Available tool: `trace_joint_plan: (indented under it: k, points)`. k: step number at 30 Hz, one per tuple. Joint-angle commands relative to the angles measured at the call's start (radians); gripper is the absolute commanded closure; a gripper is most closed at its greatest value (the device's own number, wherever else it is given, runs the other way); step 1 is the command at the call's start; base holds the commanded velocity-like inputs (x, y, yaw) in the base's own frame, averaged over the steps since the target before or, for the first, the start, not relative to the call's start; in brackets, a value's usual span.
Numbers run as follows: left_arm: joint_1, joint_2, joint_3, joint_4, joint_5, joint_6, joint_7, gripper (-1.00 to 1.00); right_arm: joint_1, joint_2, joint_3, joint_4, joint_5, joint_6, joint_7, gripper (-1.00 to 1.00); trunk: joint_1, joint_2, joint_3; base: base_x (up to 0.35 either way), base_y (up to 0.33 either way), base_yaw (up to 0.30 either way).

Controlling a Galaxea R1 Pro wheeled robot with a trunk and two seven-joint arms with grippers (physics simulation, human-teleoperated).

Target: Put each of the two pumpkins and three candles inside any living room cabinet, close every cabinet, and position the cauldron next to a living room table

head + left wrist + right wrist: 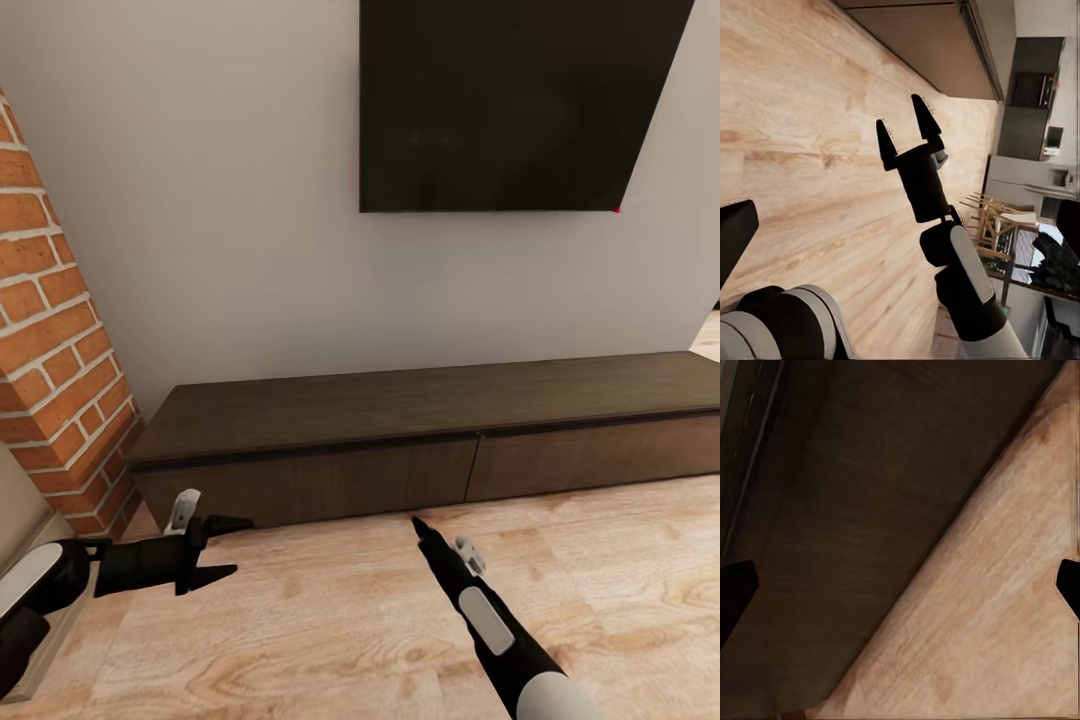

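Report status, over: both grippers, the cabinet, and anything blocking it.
Left gripper open, empty, low over the floor. Right gripper open, empty, pointing at the cabinet. Both cabinet fronts shut, top bare. Nothing between grippers and cabinet.

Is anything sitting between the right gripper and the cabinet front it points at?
Nothing visible: only bare wooden floor lies between the right gripper and the closed cabinet fronts. The left gripper hangs off to the side.
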Motion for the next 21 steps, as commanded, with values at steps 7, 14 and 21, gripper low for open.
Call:
trace_joint_plan:
  k: [7,14,21]
  points:
    - [0.0,-0.01,-0.011,-0.007,0.024,-0.001,0.008,-1.0,-0.001,-0.01,0.0,0.026,-0.107,0.074,0.266,-1.0,0.0,0.0,-0.001,0.0,0.0,0.0]
    - [0.0,-0.012,-0.025,-0.007,0.025,-0.001,0.006,-1.0,-0.001,-0.013,-0.003,0.023,-0.128,0.127,0.343,-1.0,0.001,-0.001,-0.012,0.0,0.0,0.0]
    - [0.0,-0.013,-0.025,-0.007,0.026,-0.001,0.006,-1.0,-0.001,-0.016,-0.001,0.02,-0.244,0.129,0.35,-1.0,0.004,-0.003,-0.04,0.0,0.0,0.0]
